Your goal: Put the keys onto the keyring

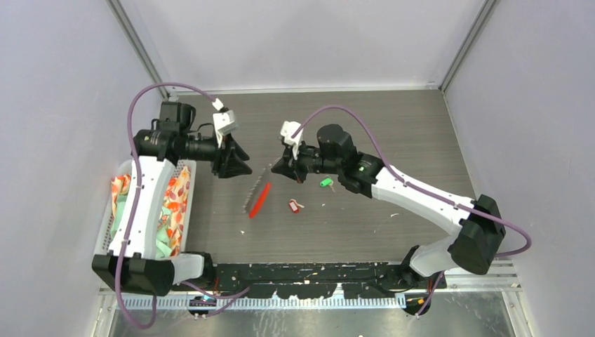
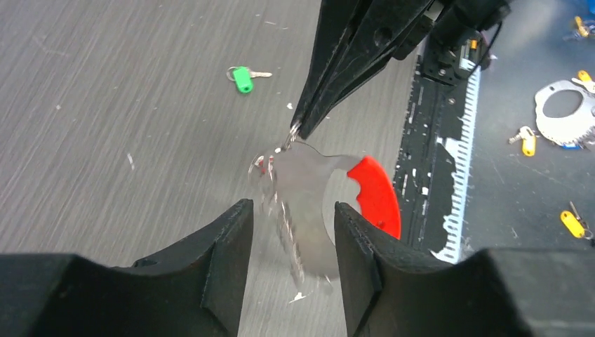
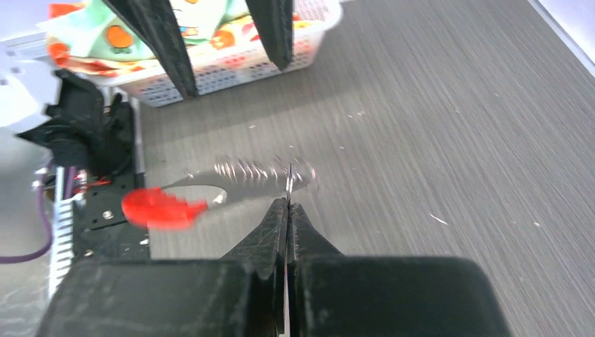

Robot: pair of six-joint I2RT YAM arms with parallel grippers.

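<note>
White mesh plastic basket (image 3: 231,74) at far left holds crumpled colourful patterned cloth (image 1: 175,203), no keys in it. Left gripper (image 1: 236,167) has its jaws apart, holding nothing, aimed at the ring. Thin silver metal keyring with a long red curved strip (image 2: 302,179) hangs mid-table, pinched at its top by the right gripper (image 3: 288,205), jaws fully closed on it. Small key with red-and-white tag (image 1: 295,205) and small key with green plastic head (image 1: 325,182) lie loose on the grey wood-grain table (image 1: 393,126), right of the ring. Neither key threaded yet; both left to do.
</note>
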